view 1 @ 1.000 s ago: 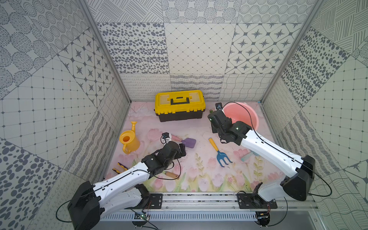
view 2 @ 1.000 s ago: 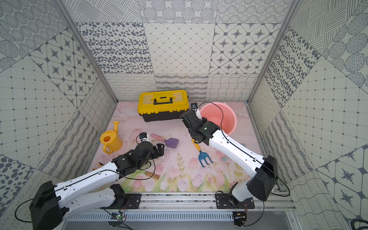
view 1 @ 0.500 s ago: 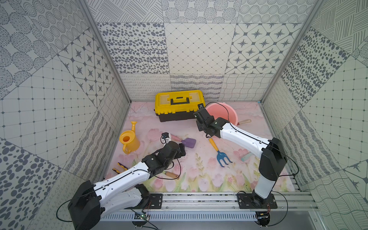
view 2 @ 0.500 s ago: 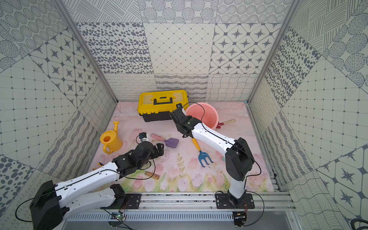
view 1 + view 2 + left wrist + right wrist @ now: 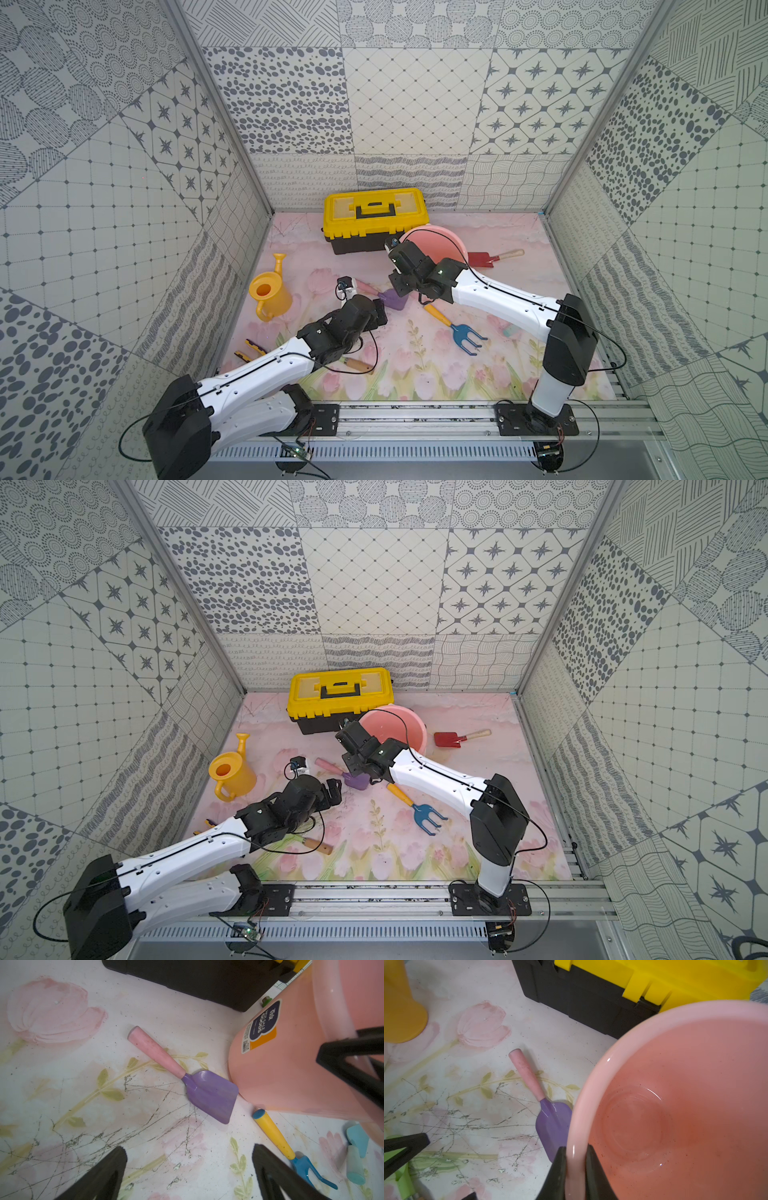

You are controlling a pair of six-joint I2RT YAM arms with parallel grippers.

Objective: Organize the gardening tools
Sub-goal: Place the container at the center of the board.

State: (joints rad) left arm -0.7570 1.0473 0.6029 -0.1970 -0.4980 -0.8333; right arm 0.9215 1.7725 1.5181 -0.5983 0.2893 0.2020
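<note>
The right hand [image 5: 576, 1169] is clenched on the rim of the pink bucket [image 5: 579, 1118], with one finger inside the rim and one outside. In both top views the bucket [image 5: 436, 243] is just in front of the yellow and black toolbox [image 5: 374, 216], near its right end.

The left hand [image 5: 189, 1149] is released, with its fingers [image 5: 99, 1176] wide apart. It hovers low over the flowered counter [image 5: 83, 1084] and holds nothing.

The purple scoop [image 5: 209, 1095] with the pink handle lies flat on the counter, in front of the left hand. Its blade is just beside the foot of the bucket; I cannot tell if they touch. The blue fork [image 5: 276, 1134] with the yellow handle lies near the scoop, its handle end close to the bucket wall. The pale-blue trowel [image 5: 356, 1153] lies further to the right, partly hidden by the right arm in the top views.

The red spade [image 5: 488, 258] lies on the counter on the right side of the bucket, with its wooden handle pointing to the right wall. The yellow watering can [image 5: 270, 293] stands upright near the left wall. Of the green rake [image 5: 359, 365] mostly the wooden handle shows, coming out from under the left arm. The yellow-and-black pliers [image 5: 249, 345] lie near the left front corner.
</note>
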